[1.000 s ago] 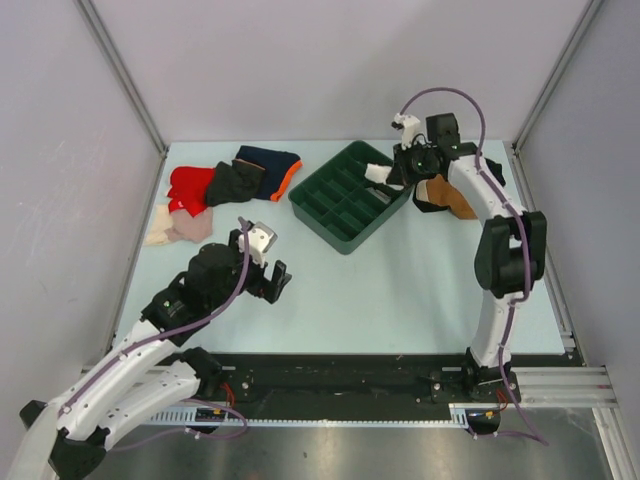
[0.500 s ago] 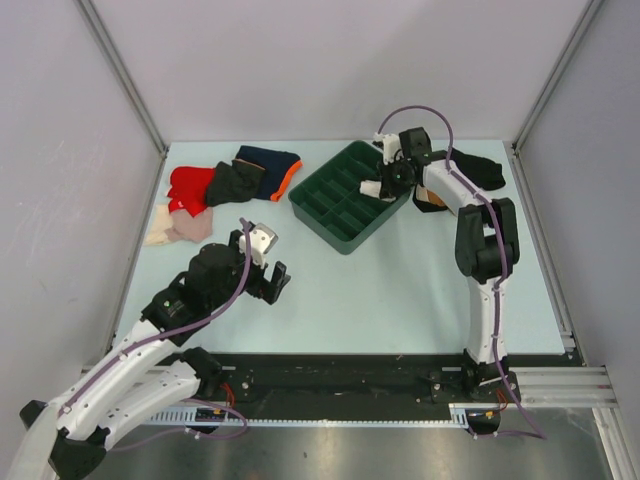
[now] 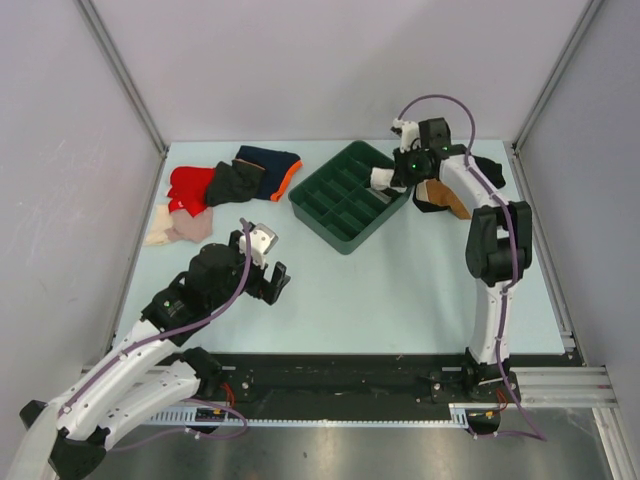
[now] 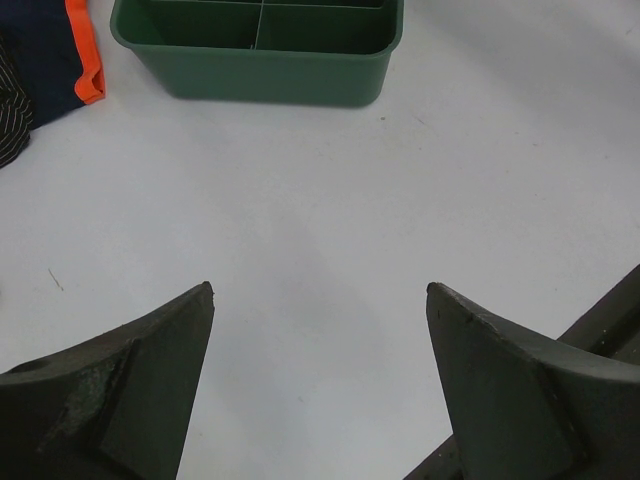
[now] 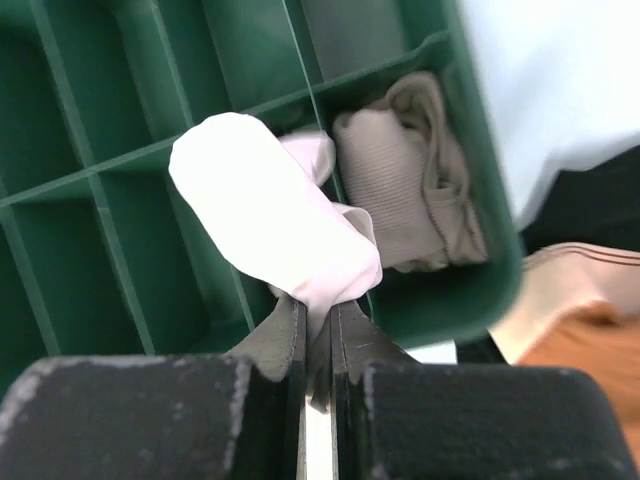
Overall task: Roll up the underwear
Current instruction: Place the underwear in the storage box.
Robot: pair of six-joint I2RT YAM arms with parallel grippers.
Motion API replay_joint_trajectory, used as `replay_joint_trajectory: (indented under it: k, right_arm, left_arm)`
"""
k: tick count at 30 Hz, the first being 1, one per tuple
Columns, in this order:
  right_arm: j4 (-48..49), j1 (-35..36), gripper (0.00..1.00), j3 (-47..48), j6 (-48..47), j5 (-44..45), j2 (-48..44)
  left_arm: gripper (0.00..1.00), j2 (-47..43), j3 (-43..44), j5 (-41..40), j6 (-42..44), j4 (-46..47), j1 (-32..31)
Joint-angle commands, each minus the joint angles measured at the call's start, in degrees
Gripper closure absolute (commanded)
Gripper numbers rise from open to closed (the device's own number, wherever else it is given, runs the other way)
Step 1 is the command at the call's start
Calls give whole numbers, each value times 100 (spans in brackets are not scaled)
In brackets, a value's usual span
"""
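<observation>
The underwear (image 5: pixel 265 215) is a small white rolled bundle. My right gripper (image 5: pixel 318 305) is shut on its lower end and holds it over the green tray (image 5: pixel 490 250), above a divider beside the tray's corner compartment. From above, the underwear (image 3: pixel 381 177) and the right gripper (image 3: pixel 393 177) hang over the right corner of the tray (image 3: pixel 330 228). My left gripper (image 4: pixel 320 290) stands open over bare table with nothing between its fingers. In the top view the left gripper (image 3: pixel 275 283) is well short of the tray.
A folded beige cloth (image 5: pixel 405 185) fills the tray's corner compartment. A tan-brown garment (image 3: pixel 450 195) on dark cloth lies right of the tray. Red (image 3: pixel 188 187), black (image 3: pixel 235 182), navy-orange (image 3: pixel 268 165) and pink-beige (image 3: pixel 175 228) garments lie at the back left.
My right gripper swung left over the tray and then back to the right, still holding the underwear. The left arm has not moved.
</observation>
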Motion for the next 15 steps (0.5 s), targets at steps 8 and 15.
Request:
replay_joint_trajectory:
  k: [8,15]
  right_arm:
    - [535,402,100,-602,244,-109,-828]
    - [633,701,100,-770,156,410,-583]
  left_arm:
    - [10,-35,-19,-68,57,46,53]
    - [10,-44,-19,-41,74,37,53]
